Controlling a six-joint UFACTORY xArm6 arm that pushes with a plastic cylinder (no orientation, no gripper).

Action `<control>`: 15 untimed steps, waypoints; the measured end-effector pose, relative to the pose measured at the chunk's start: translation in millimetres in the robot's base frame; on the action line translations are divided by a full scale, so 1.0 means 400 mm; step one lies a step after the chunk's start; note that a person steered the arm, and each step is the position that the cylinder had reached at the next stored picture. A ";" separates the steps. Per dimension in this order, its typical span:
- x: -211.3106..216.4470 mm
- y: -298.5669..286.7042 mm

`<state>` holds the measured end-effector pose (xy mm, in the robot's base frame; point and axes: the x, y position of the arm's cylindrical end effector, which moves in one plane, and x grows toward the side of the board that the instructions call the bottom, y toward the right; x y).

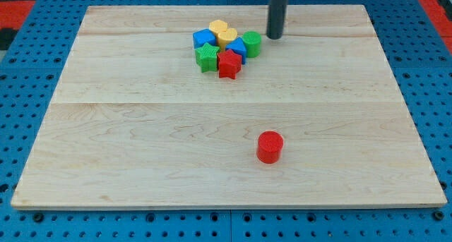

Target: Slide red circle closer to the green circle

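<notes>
So the dark rod's tip [274,37] is sitting up near the view's top of the pale wooden board [141,143], just to the right of the green round block [251,43]. There's no hand here, just a bare rod holding nothing.

The small red round block [270,147] is sitting alone well down toward the view's bottom, far from the tip and almost straight below it.

That's the catch, I reckon: the tip is hanging on the wrong side. It's needing to swing around below the red one, then push up the view.

The green one is huddling with the cluster: red star [229,63], green star [207,57], two blue blocks [203,39], two yellow ones [227,36].
</notes>
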<state>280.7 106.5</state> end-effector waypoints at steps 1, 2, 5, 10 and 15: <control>0.018 0.086; 0.020 0.050; 0.200 -0.004; 0.747 -0.077; 0.514 -0.212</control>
<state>486.5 21.6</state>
